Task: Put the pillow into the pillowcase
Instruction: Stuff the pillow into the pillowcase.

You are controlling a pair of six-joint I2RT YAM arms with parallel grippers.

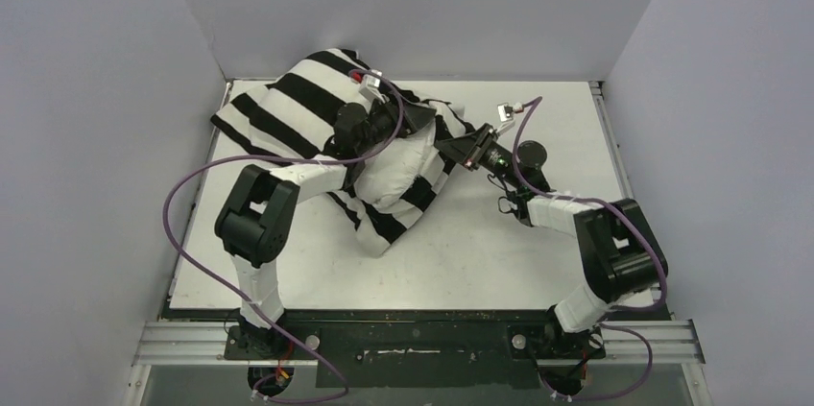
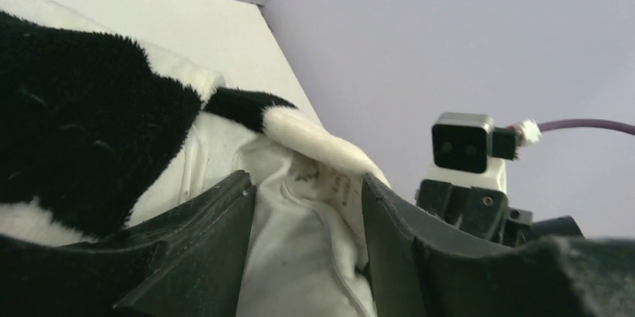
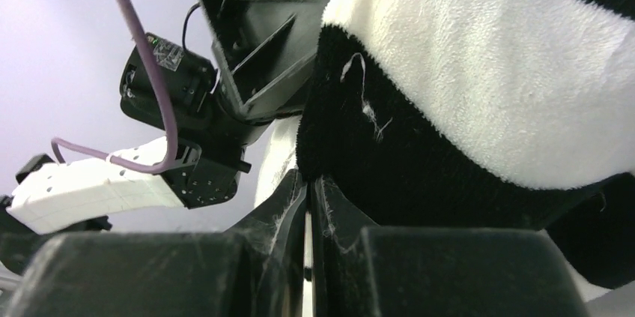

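Nearest the arm bases, the table is bare across its front and right. That is the open room for moving.

The lower corner of the pillow points toward the bases, with striped cloth wrapped under it. Its off-white bulk is exposed at mid-table. The pillow is only partly inside the pillowcase; I judge the task roughly half done.

The right gripper is closed. Its tips meet at the edge of a black stripe and appear to pinch the pillowcase hem on the pillow's right side.

The left gripper reaches over the pillow from the left. Its jaws stand apart, with white pillow fabric lying between them unclamped.

Beyond that, the rest of the case is heaped toward the far-left corner. It reaches the table's left edge, close to the side wall and back wall. Room there is tight.

Risks:
- The pillow is loose at the left, so a pull from the right gripper could drag the case off rather than over it.
- The bunched cloth may fold on itself and block entry.
- The purple cable loops near the cloth and could snag.
- A push toward the far left could send the case over the table edge.
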